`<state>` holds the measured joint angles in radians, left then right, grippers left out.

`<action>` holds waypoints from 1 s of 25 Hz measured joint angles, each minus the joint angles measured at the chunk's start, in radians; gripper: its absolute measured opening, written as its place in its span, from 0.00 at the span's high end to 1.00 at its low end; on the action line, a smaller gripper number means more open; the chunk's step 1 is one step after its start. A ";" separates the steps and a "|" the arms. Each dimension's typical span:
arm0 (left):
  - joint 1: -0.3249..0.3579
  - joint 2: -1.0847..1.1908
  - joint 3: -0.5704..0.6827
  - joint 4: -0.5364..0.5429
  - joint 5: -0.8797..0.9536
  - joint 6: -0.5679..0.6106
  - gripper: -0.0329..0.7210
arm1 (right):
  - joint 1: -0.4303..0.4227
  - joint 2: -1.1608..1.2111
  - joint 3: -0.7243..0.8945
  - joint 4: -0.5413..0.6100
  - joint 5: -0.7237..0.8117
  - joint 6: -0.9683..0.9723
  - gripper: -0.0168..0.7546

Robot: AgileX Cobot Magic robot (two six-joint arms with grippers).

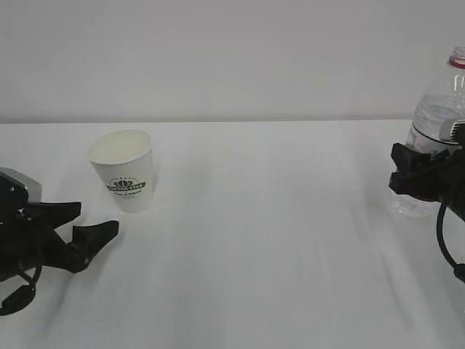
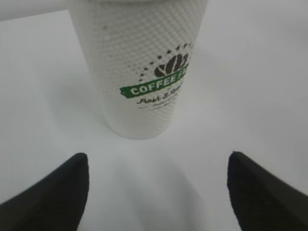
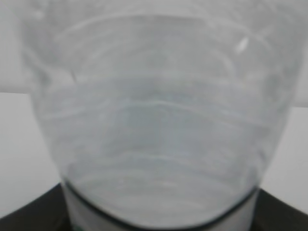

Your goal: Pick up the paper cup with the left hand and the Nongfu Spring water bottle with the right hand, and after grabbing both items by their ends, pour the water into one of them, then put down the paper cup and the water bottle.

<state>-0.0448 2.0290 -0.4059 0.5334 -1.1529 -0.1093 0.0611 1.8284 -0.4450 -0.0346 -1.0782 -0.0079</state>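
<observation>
Nearest, at left edge, left hand point(image 1: 91, 222) spread wide, empty, just short of upright paper cup point(image 1: 123, 171); bare white table point(image 1: 276, 247) between; at right edge, right hand point(image 1: 418, 174) clamps water bottle point(image 1: 439, 109); pale wall point(image 1: 232, 58) behind.

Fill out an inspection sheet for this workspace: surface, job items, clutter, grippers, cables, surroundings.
Surface: white table, bare between the two arms.
Job's things: paper cup upright on the left, free of any grip; water bottle upright at the right edge, red neck ring showing; whether the cup holds water cannot be told.
Clutter: nothing seen.
Grippers: left gripper open, its fingers short of the cup, not touching; right gripper closed around the bottle's lower body.
Cables: black cable looping below the right gripper; another loop under the left arm.
Surroundings: plain white wall behind.
</observation>
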 joint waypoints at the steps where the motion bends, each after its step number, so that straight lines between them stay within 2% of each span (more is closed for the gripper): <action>1: 0.000 0.021 -0.015 0.004 0.000 0.000 0.05 | 0.000 0.000 0.000 0.000 0.000 0.000 0.41; 25: 0.000 0.059 -0.154 0.045 0.000 0.002 0.04 | 0.000 0.000 0.000 0.000 0.000 -0.002 0.41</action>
<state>-0.0448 2.0879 -0.5601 0.5788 -1.1529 -0.1071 0.0611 1.8284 -0.4450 -0.0346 -1.0782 -0.0097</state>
